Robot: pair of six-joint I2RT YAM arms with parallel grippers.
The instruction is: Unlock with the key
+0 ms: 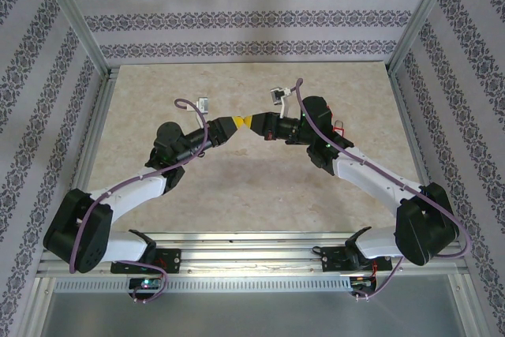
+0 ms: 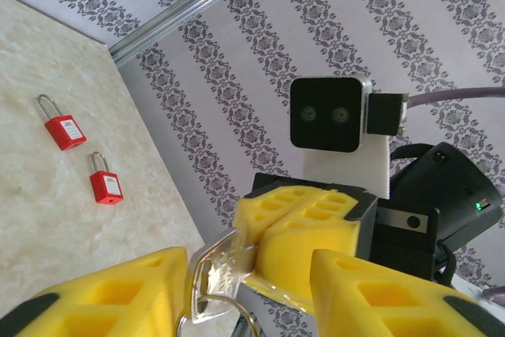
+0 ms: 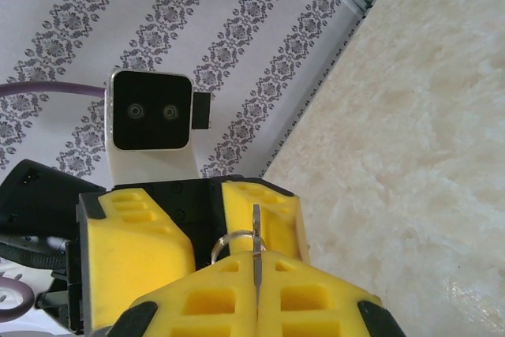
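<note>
- Right, mid-handoff of the key (image 2: 215, 272); both arms meet in the air above the table (image 1: 237, 195), tips facing each other
- my right gripper (image 3: 256, 301) is clamped on the key, by what looks like the blade end; the key stands edge-on out of the pinched pads, split ring (image 3: 227, 242) hanging off the head
- my left gripper (image 2: 248, 293) has its jaws apart, one either side of the key head; key sits close to one pad, the other pad is clear of it; no grip there yet, as I judge it
- a red padlock (image 2: 65, 128) and a second padlock (image 2: 105, 183) lie flat on the table near the side wall, well apart from both grippers; shackles look shut; keyholes too small to tell
- step, I reckon: passing the key across; the unlock itself is not started
- next calls for: left pinches the head squarely before right lets go; ring could foul the pads
- then carry the key down, line blade with keyway; the locks lie loose, so the free gripper probably has to steady one
</note>
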